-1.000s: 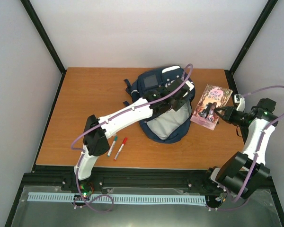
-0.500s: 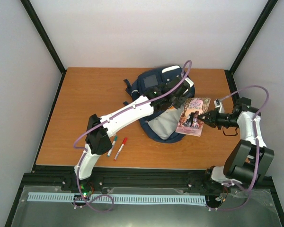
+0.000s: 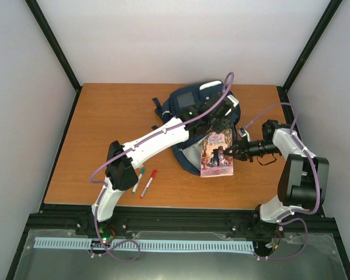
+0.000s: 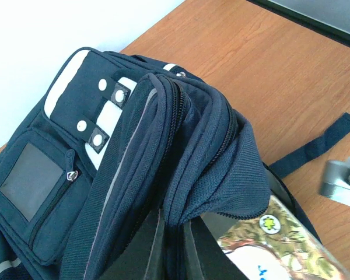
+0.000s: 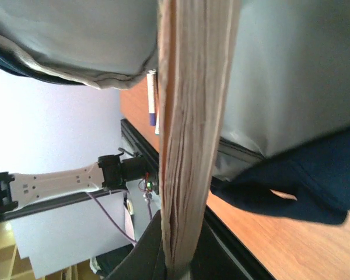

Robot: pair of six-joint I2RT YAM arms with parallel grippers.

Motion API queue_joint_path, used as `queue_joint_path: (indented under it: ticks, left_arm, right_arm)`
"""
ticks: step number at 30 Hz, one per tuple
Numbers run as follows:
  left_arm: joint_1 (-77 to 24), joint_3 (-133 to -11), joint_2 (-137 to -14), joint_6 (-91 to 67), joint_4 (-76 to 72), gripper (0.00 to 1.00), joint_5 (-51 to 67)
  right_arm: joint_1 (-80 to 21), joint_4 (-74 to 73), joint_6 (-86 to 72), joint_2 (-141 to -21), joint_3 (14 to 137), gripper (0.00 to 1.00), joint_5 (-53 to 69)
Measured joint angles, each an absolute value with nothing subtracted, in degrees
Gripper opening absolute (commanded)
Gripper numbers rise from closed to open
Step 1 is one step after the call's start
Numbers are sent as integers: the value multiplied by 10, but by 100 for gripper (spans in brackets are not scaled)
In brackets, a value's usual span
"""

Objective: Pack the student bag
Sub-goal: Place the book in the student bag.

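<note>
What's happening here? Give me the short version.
Two arms are packing the student bag. The left gripper pinches the rim of its open main pocket. The right gripper grips a paperback book by its edge, over the open mouth. Two markers lie on the table, not yet packed.

navy-blue cloth backpack (image 4: pixel 210 169): matt, coarse weave | paperback book (image 3: pixel 217 153) I'm holding: glossy cover, rough paper edges | orange-brown wood table (image 3: pixel 105 128): smooth, matt-ish

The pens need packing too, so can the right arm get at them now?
Probably not yet: its pincer is shut on the book, and the pens lie far across, beside the left arm.
</note>
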State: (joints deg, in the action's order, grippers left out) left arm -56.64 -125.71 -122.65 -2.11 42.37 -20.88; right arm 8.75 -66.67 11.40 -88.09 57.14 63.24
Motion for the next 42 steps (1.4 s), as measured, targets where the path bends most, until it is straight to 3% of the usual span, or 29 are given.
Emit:
queue_joint_path:
  ticks: [13,19,27,33,42]
  left_arm:
    - [-564,-1261,-1227,-24,425,1,-197]
    - [-563,-1261,-1227,-24,425,1,-197]
    - [-563,-1261,-1227,-24,427,1,-204]
    - [-563,-1258,-1222,-24,433,1,-204]
    - [-563,-1220,-1193,-35,433,1,-205]
  right_arm:
    - [45,-677,180,-1080,704,4,718]
    - [38,-610,112,-1108,716,32,690]
    - [37,-529,52,-1104,714,53,615]
    - [37,-498,67,-1000,668,61,517]
    - [37,-435,179,-743,554,54,388]
